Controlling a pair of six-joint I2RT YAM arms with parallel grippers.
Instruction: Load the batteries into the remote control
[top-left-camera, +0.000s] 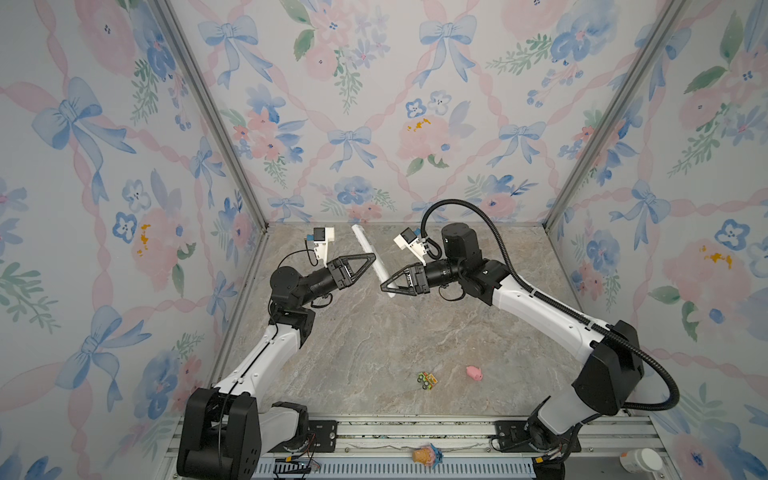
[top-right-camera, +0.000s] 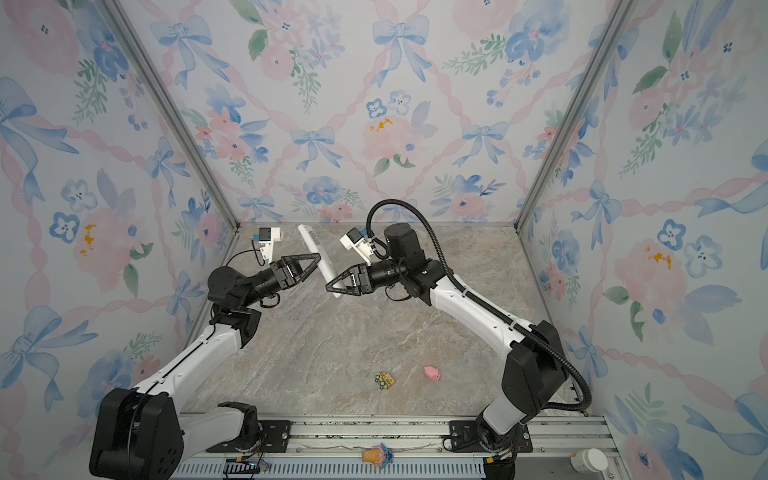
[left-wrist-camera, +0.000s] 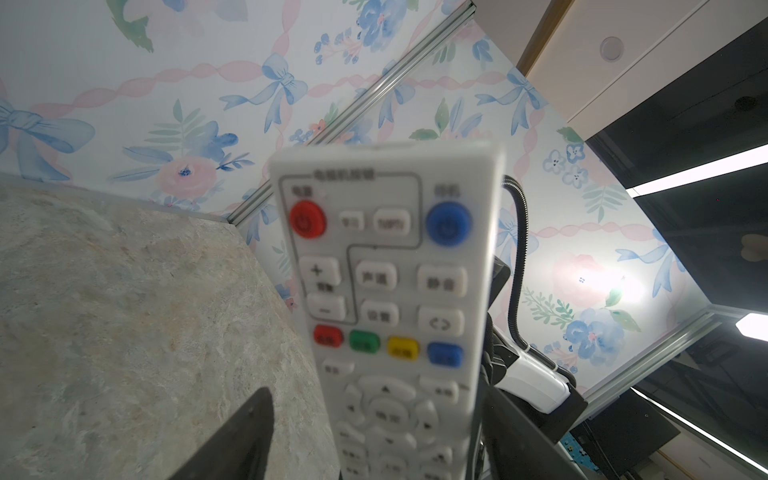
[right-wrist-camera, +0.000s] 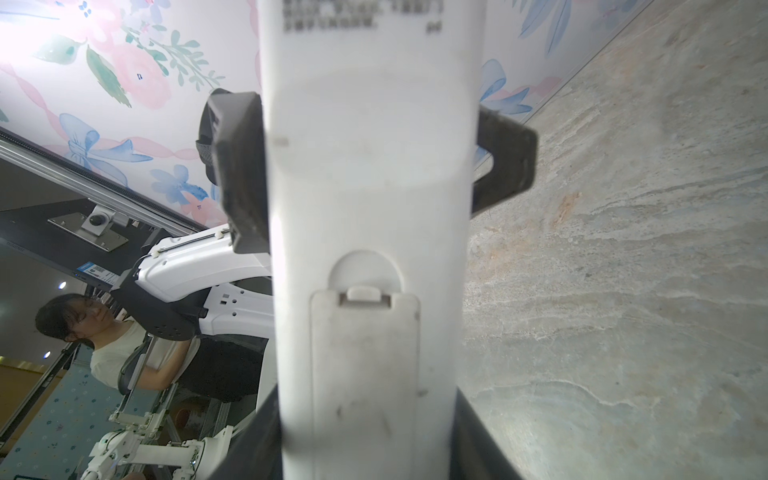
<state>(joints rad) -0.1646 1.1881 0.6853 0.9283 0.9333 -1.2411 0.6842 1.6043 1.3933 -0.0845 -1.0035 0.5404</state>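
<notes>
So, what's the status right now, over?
Right gripper shut on remote control, in mid-air. Left gripper open around its middle. Battery cover closed, batteries not visible. Nothing in the way.
</notes>
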